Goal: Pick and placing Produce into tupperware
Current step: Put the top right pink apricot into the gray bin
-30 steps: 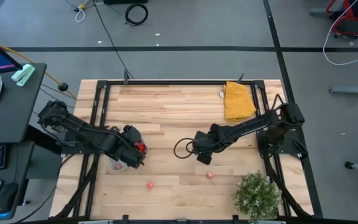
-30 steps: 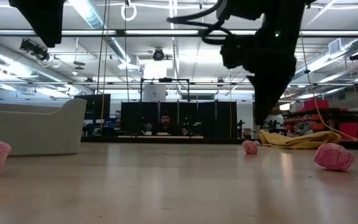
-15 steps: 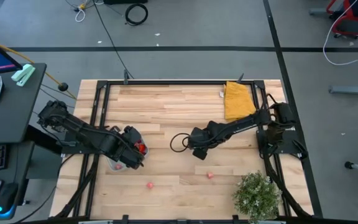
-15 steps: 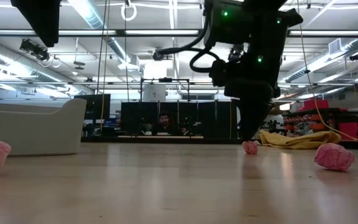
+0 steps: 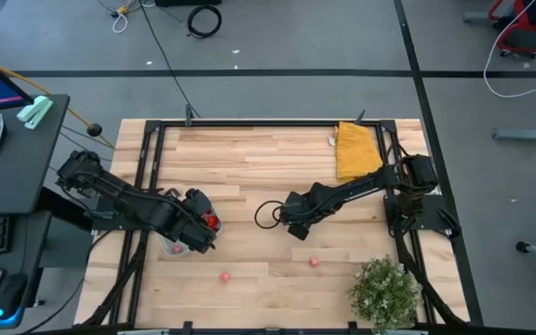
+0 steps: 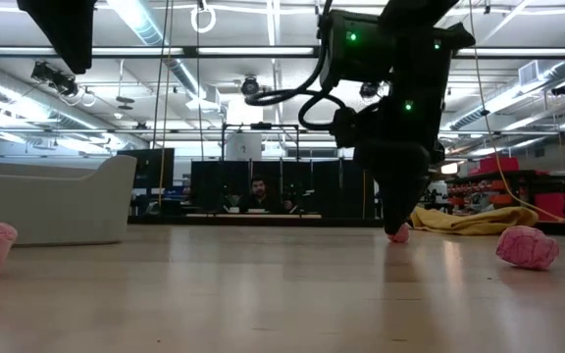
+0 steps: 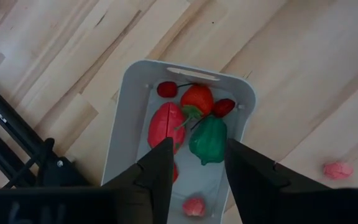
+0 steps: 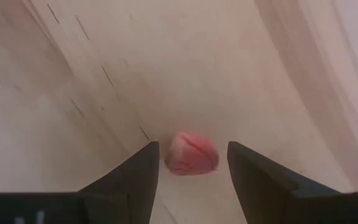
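My right gripper (image 8: 192, 148) is open and low over the table, near its middle (image 5: 296, 226). Its fingers stand on either side of a small pink produce piece (image 8: 191, 154) that lies on the wood, also seen in the low view (image 6: 397, 233). My left gripper (image 7: 197, 146) hangs open above the pale tupperware (image 7: 129, 106), near the table's left edge (image 5: 196, 233). Inside the tupperware lie red pieces (image 7: 166, 124), a green piece (image 7: 208, 140) and a pink one (image 7: 194, 206). Two more pink pieces (image 5: 223, 276) (image 5: 314, 262) rest on the table toward its near edge.
A yellow folded cloth (image 5: 356, 149) lies at the far right corner. A bushy green plant (image 5: 384, 293) stands at the near right corner. Black frame rails (image 5: 147, 177) run along the table's sides. In the low view a person (image 6: 259, 193) sits beyond the table.
My right gripper has come down toward the pink piece and shifted slightly toward the table's left edge; its fingers now reach the table around that piece. The left arm and the produce have kept still.
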